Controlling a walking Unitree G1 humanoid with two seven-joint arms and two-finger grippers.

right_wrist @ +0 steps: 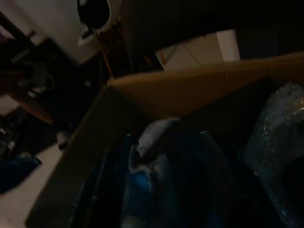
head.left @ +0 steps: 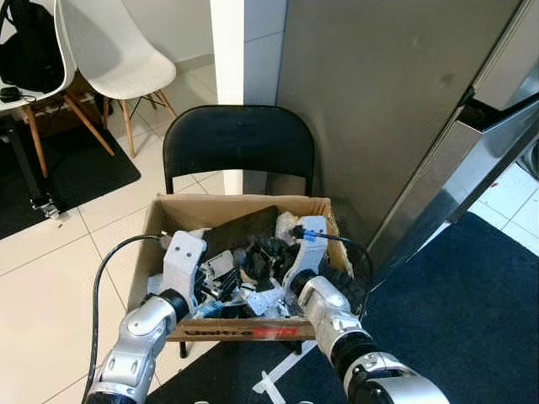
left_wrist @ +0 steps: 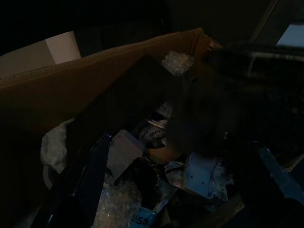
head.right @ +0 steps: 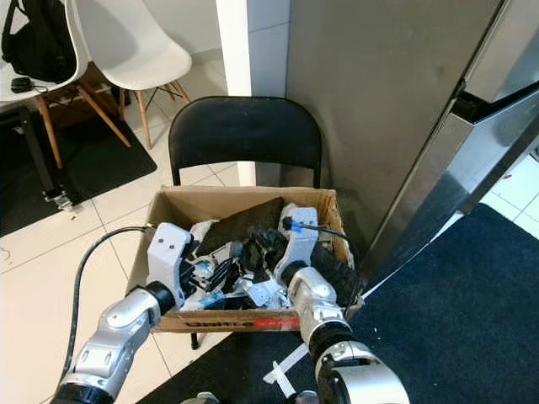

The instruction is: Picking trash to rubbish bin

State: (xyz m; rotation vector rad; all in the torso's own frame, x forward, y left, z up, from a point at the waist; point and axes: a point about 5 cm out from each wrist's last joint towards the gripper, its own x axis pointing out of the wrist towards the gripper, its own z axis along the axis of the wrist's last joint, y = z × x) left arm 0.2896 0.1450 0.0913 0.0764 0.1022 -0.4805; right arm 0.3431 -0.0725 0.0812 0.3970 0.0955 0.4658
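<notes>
Your left gripper (head.left: 221,278) and right gripper (head.left: 271,259): buried in brown cardboard box (head.left: 181,209) trash; finger spread undeterminable.

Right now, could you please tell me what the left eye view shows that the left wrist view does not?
Left eye view alone: the black folding chair, two white chairs, the steel cabinet, the dark rug, and both arms reaching into the box, left pincer and right pincer. Left wrist view alone: close detail of bubble wrap and a white card. Both share the cardboard box of trash.
</notes>
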